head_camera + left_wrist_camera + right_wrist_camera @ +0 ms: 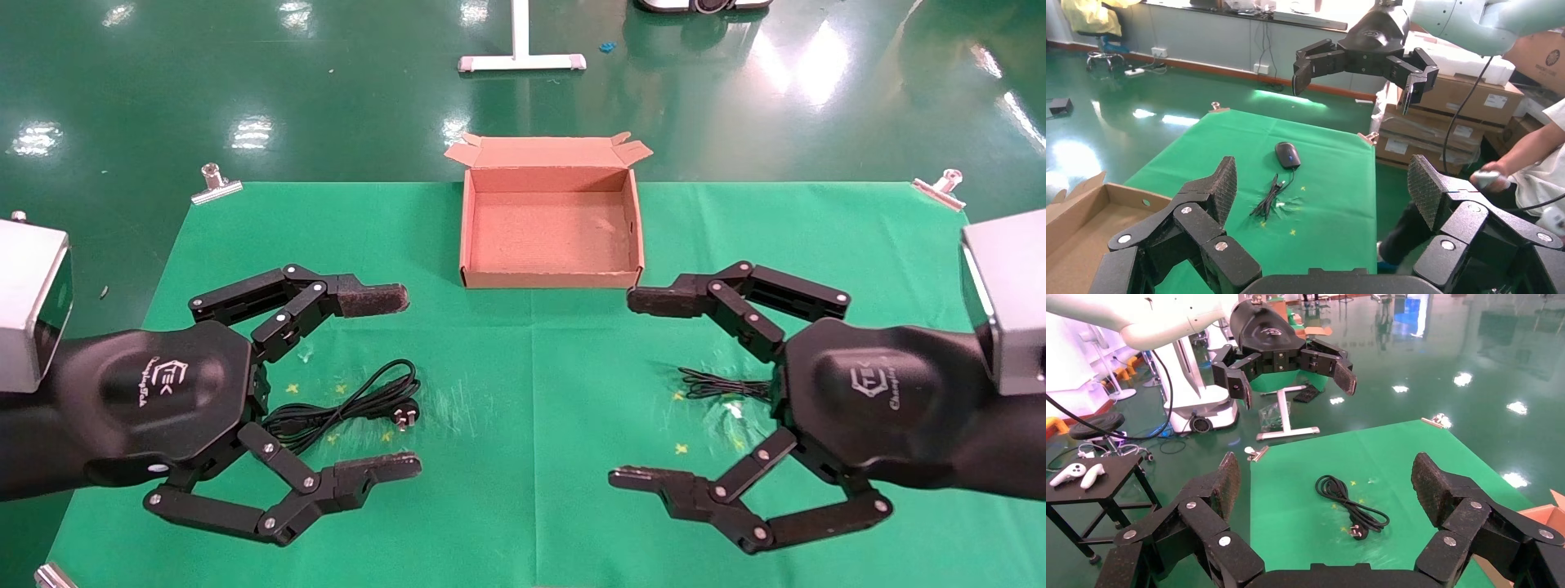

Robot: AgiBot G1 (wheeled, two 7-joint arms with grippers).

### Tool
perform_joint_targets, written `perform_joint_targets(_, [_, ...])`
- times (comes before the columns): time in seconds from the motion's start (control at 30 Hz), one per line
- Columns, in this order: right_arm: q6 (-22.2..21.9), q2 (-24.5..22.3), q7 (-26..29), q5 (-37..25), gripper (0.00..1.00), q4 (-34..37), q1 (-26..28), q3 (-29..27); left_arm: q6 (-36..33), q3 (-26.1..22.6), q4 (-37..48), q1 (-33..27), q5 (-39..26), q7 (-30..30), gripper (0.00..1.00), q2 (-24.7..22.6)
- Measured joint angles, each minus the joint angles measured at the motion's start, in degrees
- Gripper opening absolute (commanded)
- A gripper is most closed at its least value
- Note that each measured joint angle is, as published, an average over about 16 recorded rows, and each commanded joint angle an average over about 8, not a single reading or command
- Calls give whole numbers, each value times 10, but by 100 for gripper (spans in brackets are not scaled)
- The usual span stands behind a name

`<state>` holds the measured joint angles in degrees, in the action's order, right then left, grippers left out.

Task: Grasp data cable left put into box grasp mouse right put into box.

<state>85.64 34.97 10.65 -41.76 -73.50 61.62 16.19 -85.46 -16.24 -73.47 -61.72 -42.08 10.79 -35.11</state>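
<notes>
Data cable (347, 406) under left gripper (392, 384), box (552, 273) beyond, mouse (1288, 154) apart

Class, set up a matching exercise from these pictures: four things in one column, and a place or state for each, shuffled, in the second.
Things:
1. data cable
2. mouse
3. box
4. left hand

Places or states:
A. empty, at the far middle of the green cloth
B. coiled on the cloth under the robot's left arm
C. open, held above the cloth, holding nothing
D. on the cloth on the robot's right side, thin cord bunched beside it

Pairs: 1-B, 2-D, 3-A, 4-C
</notes>
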Motion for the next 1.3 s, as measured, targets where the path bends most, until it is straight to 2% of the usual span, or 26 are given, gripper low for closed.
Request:
perform_joint_targets(0.47, [0, 0, 0, 0, 100, 0, 0, 0, -1, -1, -1, 0, -3, -1, 100, 1])
perform_joint_targets(0.67, [-2, -5, -11, -18, 100, -1, -1, 3, 1, -17, -6, -11, -47, 7, 100, 8])
perform_joint_targets(0.8, [-7, -8, -27, -47, 100, -1, -2, 9, 5, -43, -13, -31, -117, 26, 100, 12])
perform_joint_targets(1.0, [-15, -8, -54, -97, 100, 7, 1, 20, 14, -101, -26, -85, -275, 74, 100, 4])
perform_joint_targets(1.3, [-20, 4, -81, -132, 100, 37, 8, 31, 32, -188, -35, -176, -524, 167, 100, -56])
